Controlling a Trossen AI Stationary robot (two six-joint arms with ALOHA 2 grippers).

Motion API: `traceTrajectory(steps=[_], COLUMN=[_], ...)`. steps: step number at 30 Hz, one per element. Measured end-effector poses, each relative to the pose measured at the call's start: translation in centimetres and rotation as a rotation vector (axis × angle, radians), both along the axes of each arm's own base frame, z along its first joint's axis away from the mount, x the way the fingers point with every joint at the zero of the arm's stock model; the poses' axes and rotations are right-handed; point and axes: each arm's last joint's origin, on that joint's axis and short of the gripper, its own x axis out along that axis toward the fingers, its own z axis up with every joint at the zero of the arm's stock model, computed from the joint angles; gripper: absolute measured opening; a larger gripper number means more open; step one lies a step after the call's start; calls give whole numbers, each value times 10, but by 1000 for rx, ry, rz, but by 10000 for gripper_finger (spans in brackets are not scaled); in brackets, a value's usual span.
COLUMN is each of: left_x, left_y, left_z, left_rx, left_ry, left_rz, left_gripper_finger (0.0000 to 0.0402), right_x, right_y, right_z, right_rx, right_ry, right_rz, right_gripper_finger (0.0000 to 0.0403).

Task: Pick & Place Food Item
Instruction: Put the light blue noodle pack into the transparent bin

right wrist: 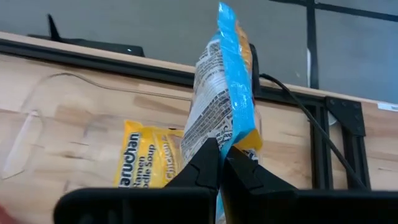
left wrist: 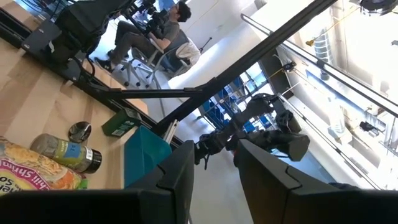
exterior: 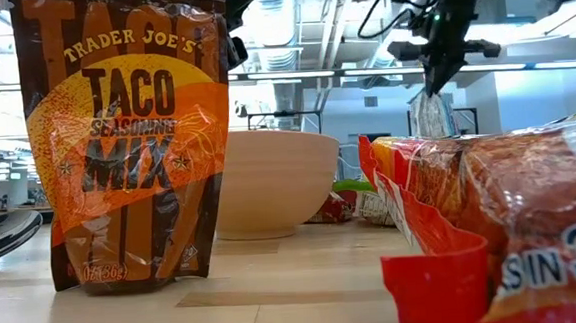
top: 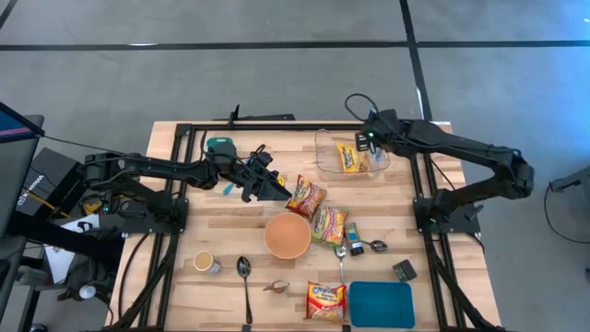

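My right gripper [top: 371,143] is at the table's far right, above a clear container [top: 324,155]. It is shut on a blue-edged packet with white and black print [right wrist: 217,93]. A yellow noodle-soup packet [right wrist: 144,158] lies in the container under it. My left gripper [top: 279,191] is open and empty. It is raised near the table's middle, beside an orange-red packet [top: 306,195] that lies flat on the wood. Nothing shows between its fingers in the left wrist view [left wrist: 214,155]. My right gripper pinches the blue-edged packet by its top edge [right wrist: 219,140] between its two fingers, which come from above and point down. The packet hangs below the fingers [exterior: 430,113], upright and lifted clear over the container.
A tan bowl [top: 288,235] stands mid-table, with a packet [top: 329,224] beside it. A taco mix pouch [exterior: 126,141] stands upright near the front, and a ramen packet [top: 325,300] lies by a teal pad [top: 381,304]. A cup [top: 205,262] and a spoon [top: 243,269] are at the front left.
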Motion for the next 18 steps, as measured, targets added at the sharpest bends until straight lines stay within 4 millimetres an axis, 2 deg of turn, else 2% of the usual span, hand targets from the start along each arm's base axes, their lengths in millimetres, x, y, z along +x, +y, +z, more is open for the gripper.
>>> traceTrajectory(steps=[18], left_x=[0], left_y=[0], left_z=[0], left_rx=[0], left_ry=[0], left_rz=[-1], left_gripper_finger=[117], right_x=[20], right_y=[-11], right_z=[-29], right_rx=[50], right_ry=[132], right_rz=[-11], right_gripper_finger=[0])
